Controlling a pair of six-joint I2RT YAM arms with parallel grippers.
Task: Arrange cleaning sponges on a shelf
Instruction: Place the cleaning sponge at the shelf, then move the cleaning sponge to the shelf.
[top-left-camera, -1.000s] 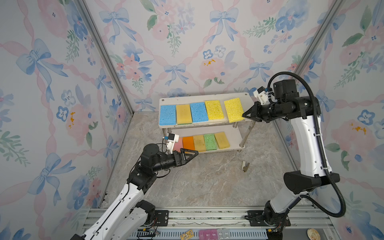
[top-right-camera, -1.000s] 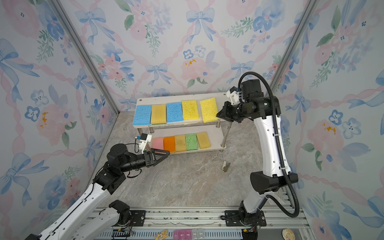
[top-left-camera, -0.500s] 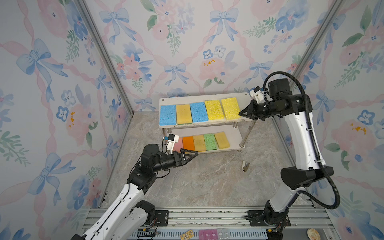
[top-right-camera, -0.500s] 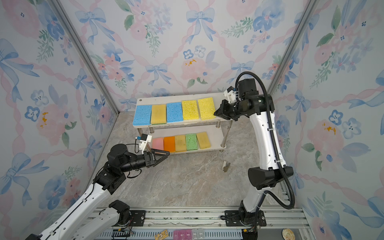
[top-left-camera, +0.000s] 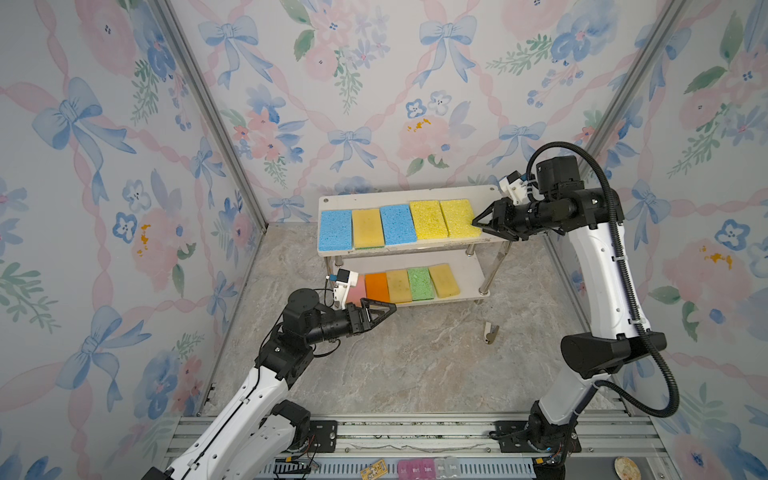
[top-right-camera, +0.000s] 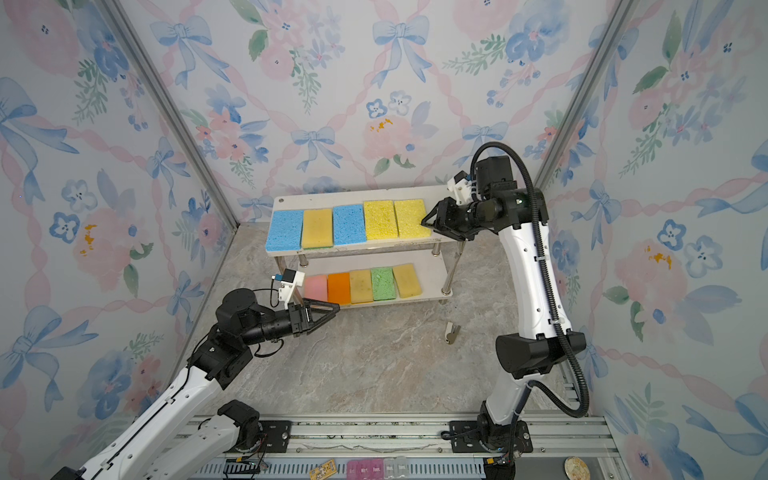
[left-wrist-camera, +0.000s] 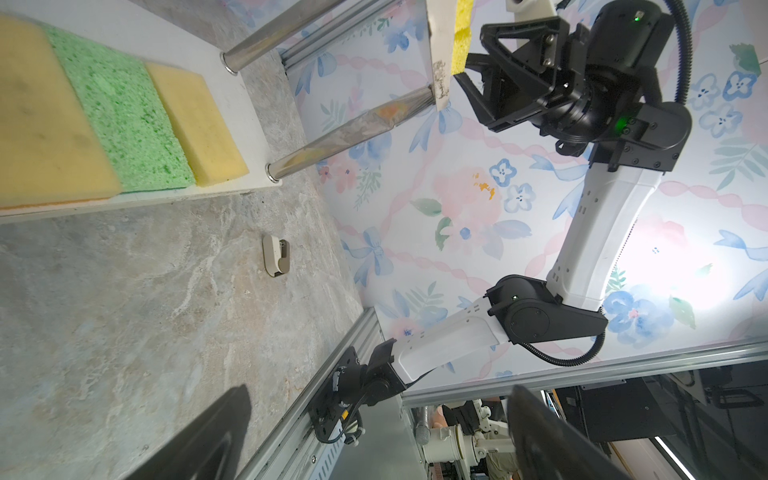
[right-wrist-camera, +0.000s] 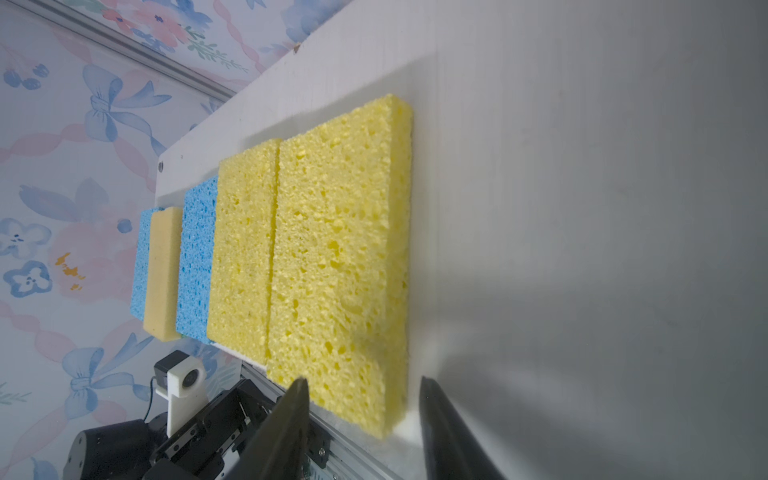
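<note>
A: Where's the bright yellow sponge?

B: Flat on the shelf top board, end slot by the right arm, touching its yellow neighbour. Right end effector sits at its outer corner, jaws partway apart, gripping nothing.

A: Left end effector?

B: Wide open, empty, just in front of lower tier, near pink sponge.

A: Risk?

B: Imo a finger snags that porous corner on pull-back and drags it off the board onto the counter. Left arm could also bump the lower row.
</note>
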